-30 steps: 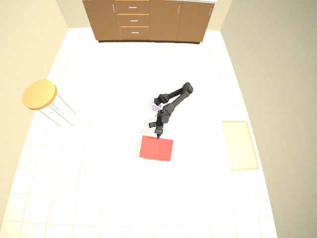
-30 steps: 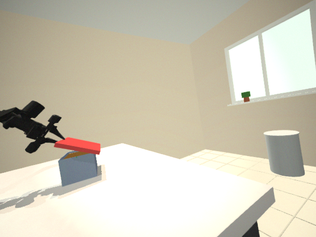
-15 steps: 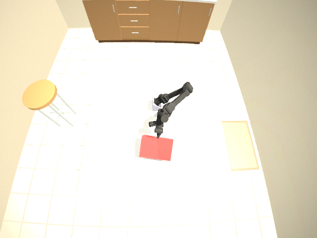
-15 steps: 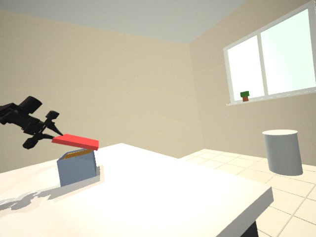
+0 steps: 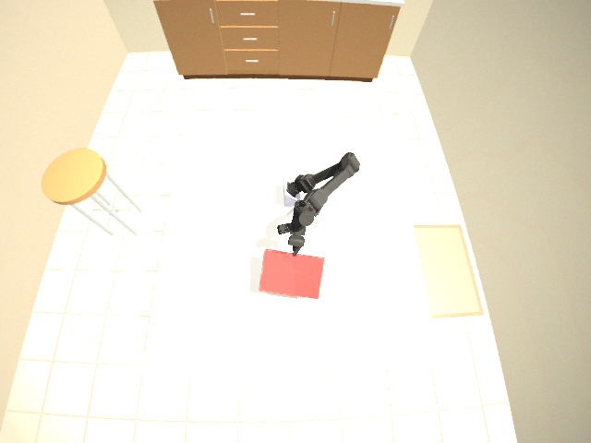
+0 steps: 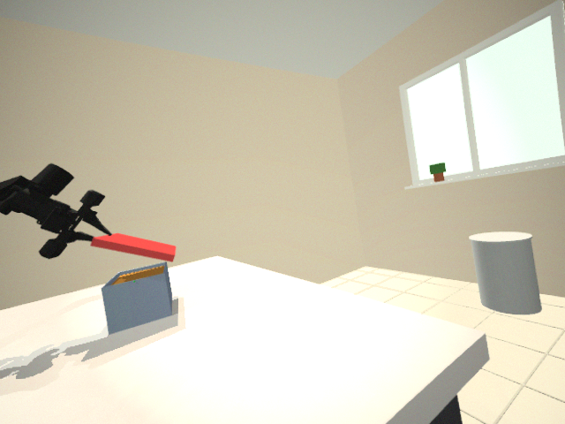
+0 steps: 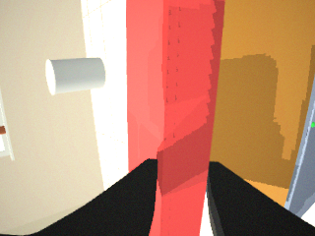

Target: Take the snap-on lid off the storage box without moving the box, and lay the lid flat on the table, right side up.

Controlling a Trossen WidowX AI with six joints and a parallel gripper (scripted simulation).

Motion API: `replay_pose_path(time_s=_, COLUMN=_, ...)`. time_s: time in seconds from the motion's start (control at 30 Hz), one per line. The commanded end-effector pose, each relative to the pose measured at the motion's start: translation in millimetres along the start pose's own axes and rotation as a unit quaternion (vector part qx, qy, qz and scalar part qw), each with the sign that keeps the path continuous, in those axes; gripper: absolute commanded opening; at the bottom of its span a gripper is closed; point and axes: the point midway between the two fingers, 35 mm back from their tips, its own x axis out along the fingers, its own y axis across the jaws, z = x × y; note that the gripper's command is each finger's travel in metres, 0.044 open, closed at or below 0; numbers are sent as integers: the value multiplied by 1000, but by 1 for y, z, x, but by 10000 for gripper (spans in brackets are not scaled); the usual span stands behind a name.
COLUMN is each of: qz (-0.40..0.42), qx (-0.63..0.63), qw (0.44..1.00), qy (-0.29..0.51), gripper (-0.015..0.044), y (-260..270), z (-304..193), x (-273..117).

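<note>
Red lid point(image 5: 291, 274) point(image 6: 134, 247) point(image 7: 184, 98) aloft, tilted, long axis sloping down gripper-outward

arm: extended, wrist angled downward | pincer point(image 5: 295, 252) point(image 6: 101, 236) point(image 7: 181, 169): raised, partly closed, gripping
</note>
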Motion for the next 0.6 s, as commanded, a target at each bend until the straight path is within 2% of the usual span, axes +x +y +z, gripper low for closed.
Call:
replay_pose_path(time_s=0.0, qz=5, qx=-4, qw=1000, qy=0, gripper=0, y=8, z=0, x=-6)
replay_pose_path(time_s=0.57, qz=5, qx=-4, qw=1000, qy=0, gripper=0, y=19, z=2, x=-16)
